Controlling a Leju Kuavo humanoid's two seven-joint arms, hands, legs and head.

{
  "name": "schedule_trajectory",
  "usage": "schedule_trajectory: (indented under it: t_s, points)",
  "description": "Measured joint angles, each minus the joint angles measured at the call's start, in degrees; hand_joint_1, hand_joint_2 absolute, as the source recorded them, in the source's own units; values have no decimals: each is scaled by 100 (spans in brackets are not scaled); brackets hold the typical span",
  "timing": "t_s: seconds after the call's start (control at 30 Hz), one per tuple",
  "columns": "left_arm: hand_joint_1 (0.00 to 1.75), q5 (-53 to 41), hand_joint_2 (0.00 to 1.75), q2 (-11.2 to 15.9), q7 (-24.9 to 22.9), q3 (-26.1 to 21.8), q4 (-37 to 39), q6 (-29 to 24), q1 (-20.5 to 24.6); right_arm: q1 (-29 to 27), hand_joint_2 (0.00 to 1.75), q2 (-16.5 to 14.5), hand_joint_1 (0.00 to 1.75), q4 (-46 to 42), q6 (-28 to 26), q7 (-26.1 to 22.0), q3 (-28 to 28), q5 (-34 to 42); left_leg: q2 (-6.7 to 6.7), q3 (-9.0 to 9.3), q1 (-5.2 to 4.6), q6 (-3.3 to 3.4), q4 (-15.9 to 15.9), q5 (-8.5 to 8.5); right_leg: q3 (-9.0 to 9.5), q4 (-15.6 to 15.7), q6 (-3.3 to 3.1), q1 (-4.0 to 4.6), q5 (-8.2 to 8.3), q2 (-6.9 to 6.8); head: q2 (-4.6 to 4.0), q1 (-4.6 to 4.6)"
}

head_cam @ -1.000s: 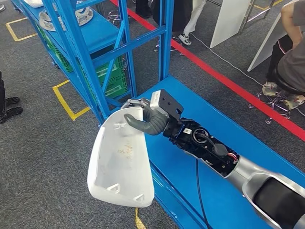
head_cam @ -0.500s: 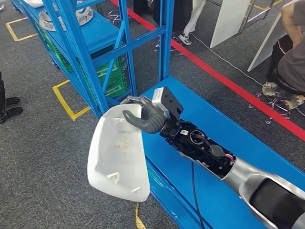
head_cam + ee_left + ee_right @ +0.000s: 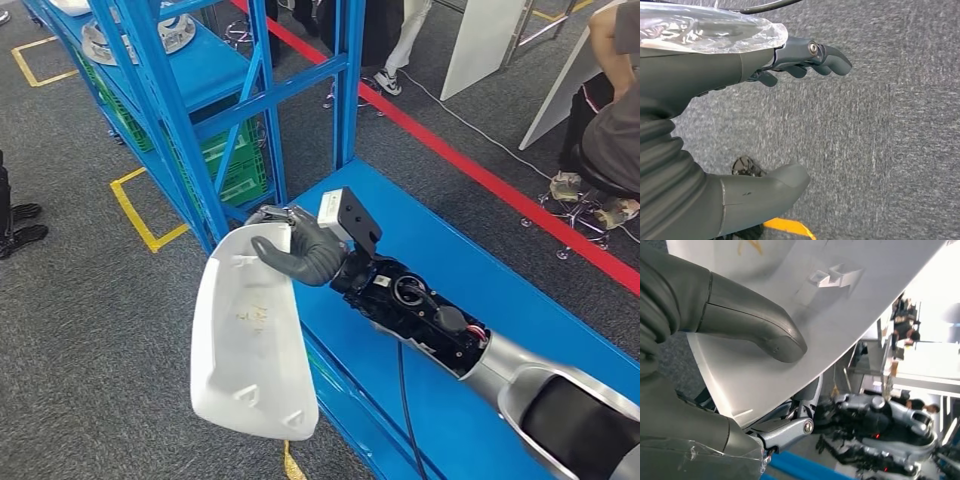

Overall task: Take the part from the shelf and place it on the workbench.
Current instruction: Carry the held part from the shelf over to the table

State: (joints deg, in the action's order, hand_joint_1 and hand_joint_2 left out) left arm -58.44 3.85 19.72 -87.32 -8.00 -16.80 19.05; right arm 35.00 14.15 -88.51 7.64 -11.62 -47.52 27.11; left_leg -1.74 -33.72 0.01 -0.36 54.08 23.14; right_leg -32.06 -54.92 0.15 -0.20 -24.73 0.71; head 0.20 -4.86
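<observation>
A white curved plastic shell part (image 3: pixel 249 335) hangs over the grey carpet just off the near-left edge of the blue workbench (image 3: pixel 453 270). My right hand (image 3: pixel 302 250) grips its top edge, thumb lying across the inner face. In the right wrist view the thumb (image 3: pixel 753 322) presses on the part's white surface (image 3: pixel 843 285), with the fingers (image 3: pixel 791 427) underneath. In the left wrist view my left hand (image 3: pixel 764 115) hangs above the carpet with thumb and fingers apart and nothing between them.
A blue shelf frame (image 3: pixel 189 110) stands behind the part, with green crates (image 3: pixel 234 165) low down and more parts (image 3: pixel 173 30) on a shelf. Red floor tape (image 3: pixel 483 170) runs past the bench. People's legs (image 3: pixel 604 140) are at the right.
My right hand has shifted slightly left and back, and the white part has turned a little, hanging more upright than a second ago.
</observation>
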Motion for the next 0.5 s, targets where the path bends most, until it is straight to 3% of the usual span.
schedule_trajectory:
  t_s: [0.2,0.5]
  points:
    - [0,864,175,-34,3,0,0,113,-5,-3,175,-119,175,168,379,-221,-90,-229,0,0,0,0,0,0,0,0,0,0,0,-1,-1,-1]
    - [0,959,175,-72,2,0,0,155,-7,-149,175,-198,175,334,316,-446,-68,-512,-1,0,0,0,0,0,0,0,0,-1,0,-1,-1,-1]
